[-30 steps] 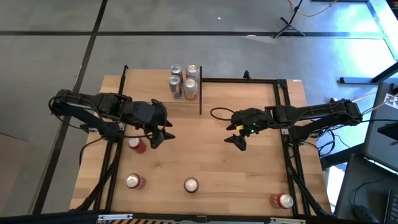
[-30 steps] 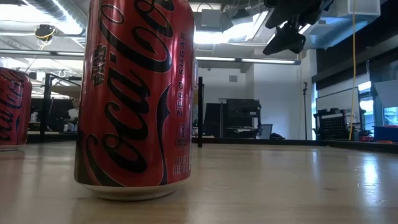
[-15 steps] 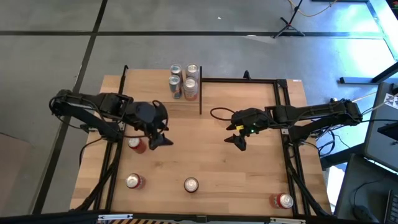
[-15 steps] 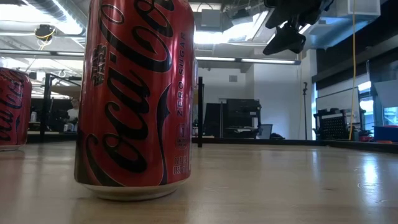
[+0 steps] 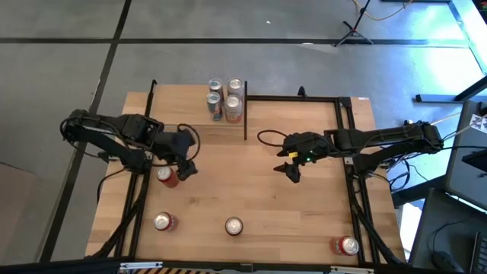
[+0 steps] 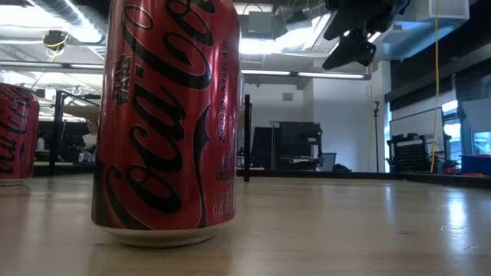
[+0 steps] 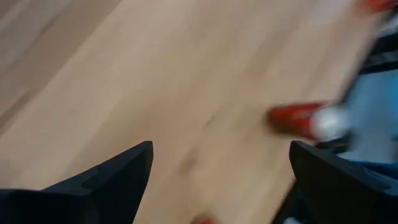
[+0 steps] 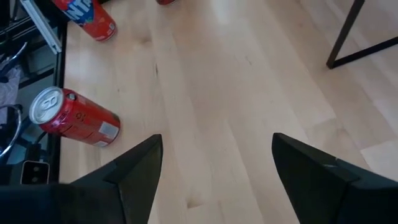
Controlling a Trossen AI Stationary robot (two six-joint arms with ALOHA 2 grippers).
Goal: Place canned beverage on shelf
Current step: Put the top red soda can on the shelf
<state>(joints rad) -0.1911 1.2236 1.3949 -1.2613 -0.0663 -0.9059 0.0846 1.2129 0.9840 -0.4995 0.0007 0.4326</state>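
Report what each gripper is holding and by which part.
Nothing is held. The left gripper is open beside a red can; the right gripper is open over bare table.

Left gripper (image 7: 221, 165) hangs over the light-wood tabletop (image 7: 155, 74), its two dark fingers (image 7: 115, 174) spread wide with nothing but bare wood between them. Ahead of them a red can (image 7: 305, 119) stands upright, silver end showing, close to the table's edge. The whole view is smeared. A sliver of something red (image 7: 202, 219) peeks in between the fingers; can't tell what it is
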